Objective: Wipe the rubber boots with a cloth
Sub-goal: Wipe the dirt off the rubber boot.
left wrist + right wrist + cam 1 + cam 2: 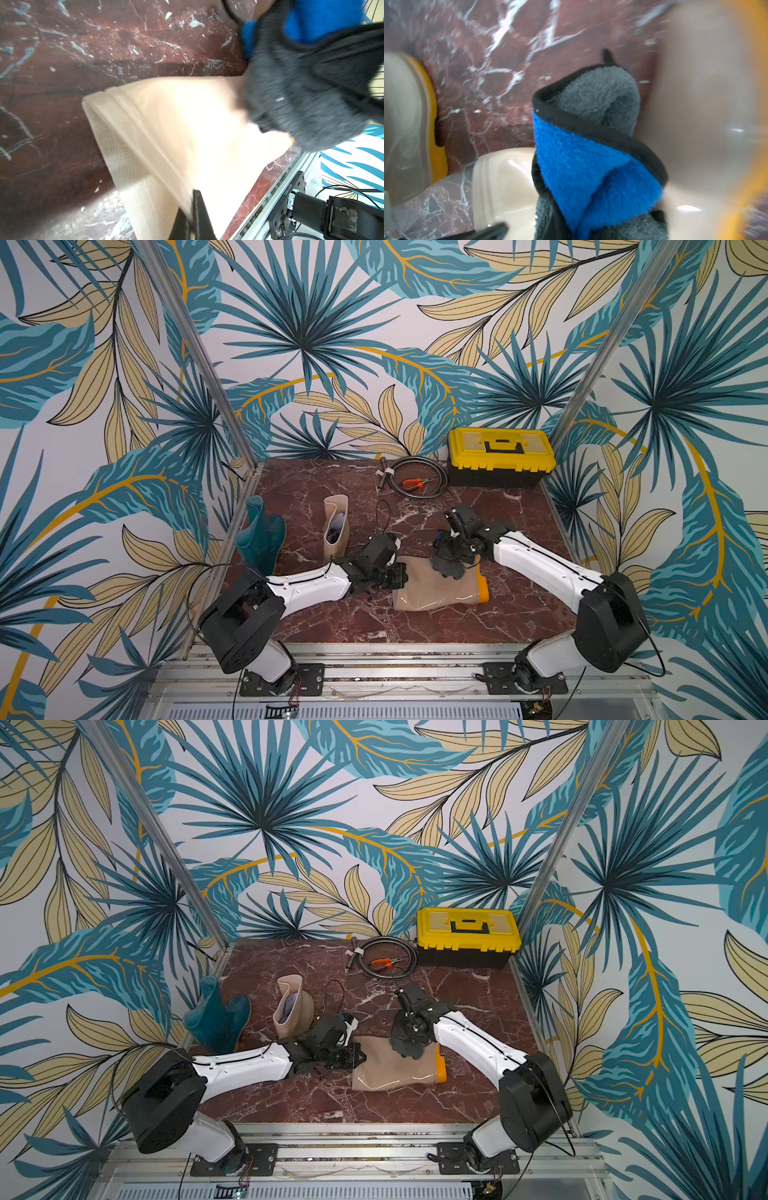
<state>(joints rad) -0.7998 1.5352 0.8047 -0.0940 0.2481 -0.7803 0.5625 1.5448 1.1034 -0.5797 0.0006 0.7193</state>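
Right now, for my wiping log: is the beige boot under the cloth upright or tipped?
Tipped. The beige boot lies flat on its side on the table, orange sole facing sideways, cloth on top.

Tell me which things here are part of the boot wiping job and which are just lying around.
Job: cloth, lying beige boot, standing beige boot, teal boot.
Lying about: yellow toolbox, coiled cable, orange pliers.

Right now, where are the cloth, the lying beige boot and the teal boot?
cloth (448,568): in a top view, hanging fold.
lying beige boot (432,591): in a top view, mid shaft.
teal boot (259,543): in a top view, shaft.
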